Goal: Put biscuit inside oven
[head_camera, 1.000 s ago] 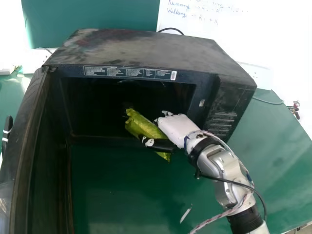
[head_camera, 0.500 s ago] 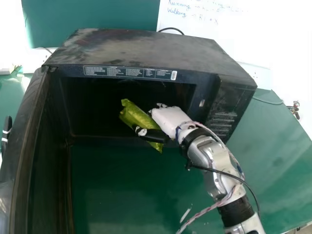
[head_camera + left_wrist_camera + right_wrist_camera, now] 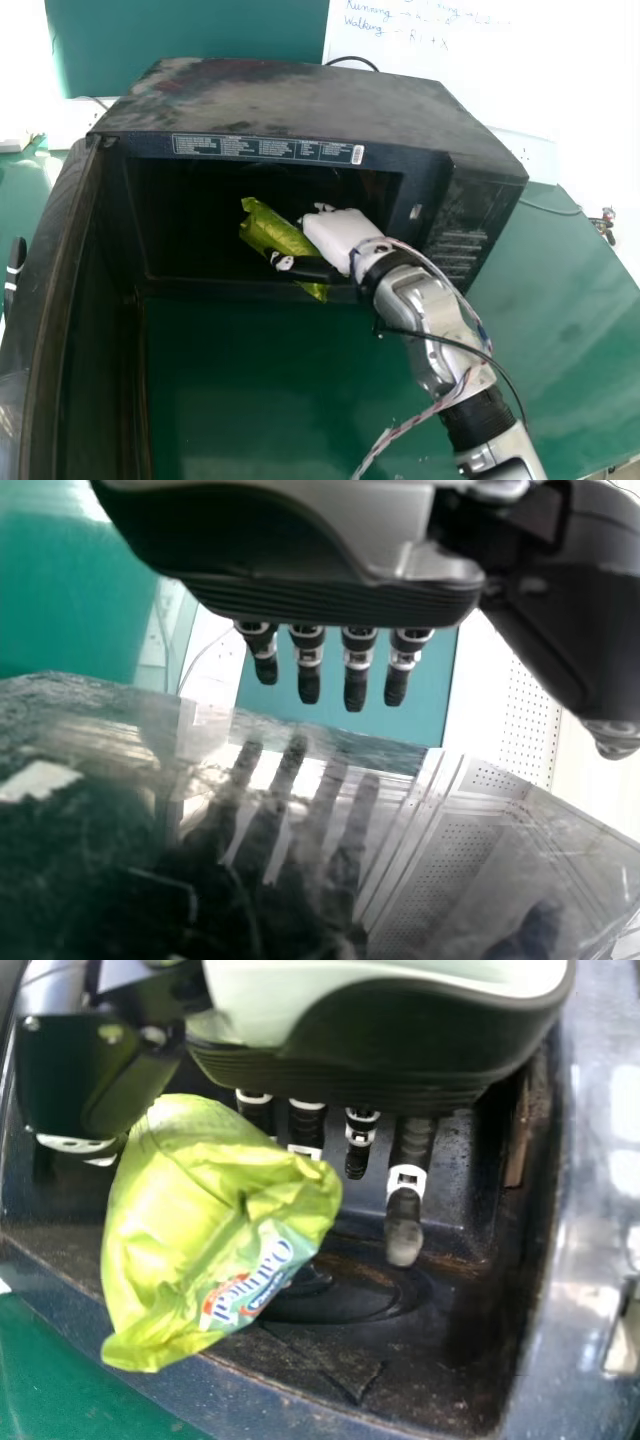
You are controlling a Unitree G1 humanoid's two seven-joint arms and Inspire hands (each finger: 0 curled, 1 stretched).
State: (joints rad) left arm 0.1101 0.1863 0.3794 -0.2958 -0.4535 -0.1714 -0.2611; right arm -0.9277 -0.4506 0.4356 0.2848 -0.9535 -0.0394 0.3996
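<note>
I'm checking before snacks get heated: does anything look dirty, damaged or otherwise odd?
Yes, the oven does: its top is blotchy and uneven in colour, and inside there are rusty brown marks along the wall, perhaps grime or wear. The green packet in the right robot hand is creased, with no visible tear.

Biscuit packet (image 3: 275,233): yellow-green, shiny, crinkled wrapper, puffy in the middle, white-blue-red printed patch near one end. Held slantwise at the oven mouth, far end angled left and into the cavity (image 3: 185,225), near end over the front lip; contact with the lip unclear. Oven (image 3: 300,95): black, boxy, top scuffed and patchy, printed strip above the opening, slots on the right side. Standing upright on green table (image 3: 560,330), door (image 3: 85,290) swung wide open at the left. Inside: dark, round recess in the floor, brownish stains near the front edge.
</note>
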